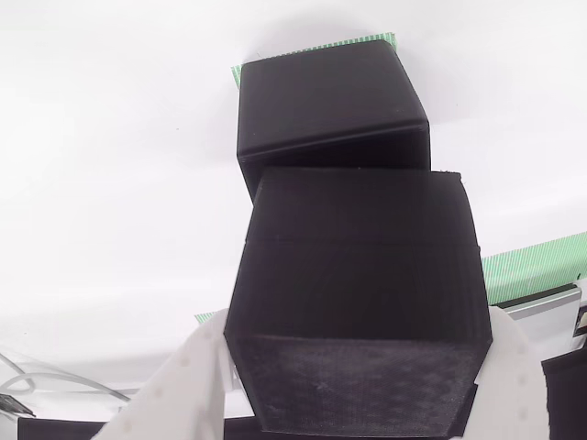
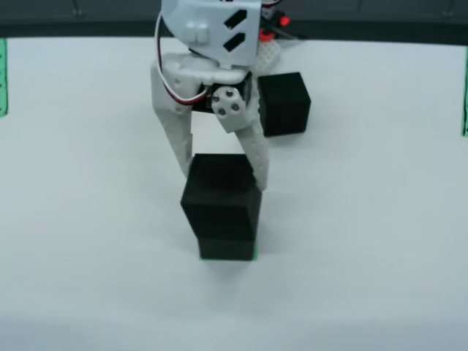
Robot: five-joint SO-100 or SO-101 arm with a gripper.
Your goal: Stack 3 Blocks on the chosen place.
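In the front view my gripper (image 2: 223, 178) is shut on a black cube (image 2: 221, 194), one white finger on each side. This cube sits at the top of a second black cube (image 2: 228, 245), shifted a little to the left of it. I cannot tell whether the two touch. A thin green edge of the striped patch (image 2: 228, 259) shows under the lower cube. The third black cube (image 2: 285, 102) rests on the table behind, right of the arm. In the view that rides on the gripper, the held cube (image 1: 358, 302) shows a seam, and the lower cube (image 1: 330, 105) stands on the green-striped patch (image 1: 316, 50).
More green-striped patches lie at the table's left edge (image 2: 2, 77) and right edge (image 2: 465, 88) in the front view. Another striped strip (image 1: 541, 261) shows right of the held cube in the gripper view. The table (image 2: 380, 219) is white, with a dark band along its far edge.
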